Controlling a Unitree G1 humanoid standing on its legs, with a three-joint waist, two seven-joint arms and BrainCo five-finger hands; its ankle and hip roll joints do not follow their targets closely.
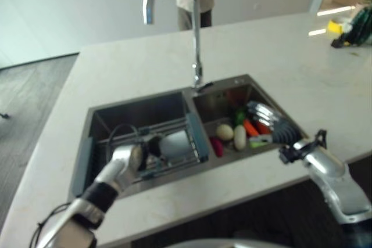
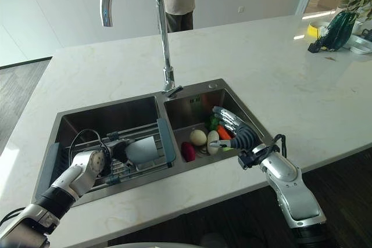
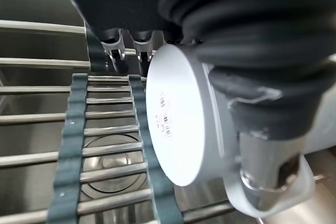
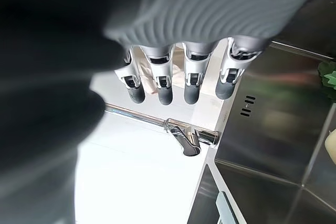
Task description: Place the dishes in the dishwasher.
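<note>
We see 1 white cup [image 2: 143, 150] lying on its side on the rack [image 2: 116, 166] left of the faucet [image 2: 165, 56], our left hand [image 2: 93, 164] open around it; vegetables [image 2: 206, 137] lie right, under our relaxed right hand [image 2: 235, 132].

My pale marble counter [image 2: 279, 74] carries a double steel sink [image 2: 244, 94] near me, and green-and-yellow items [image 2: 334, 30] far right.
</note>
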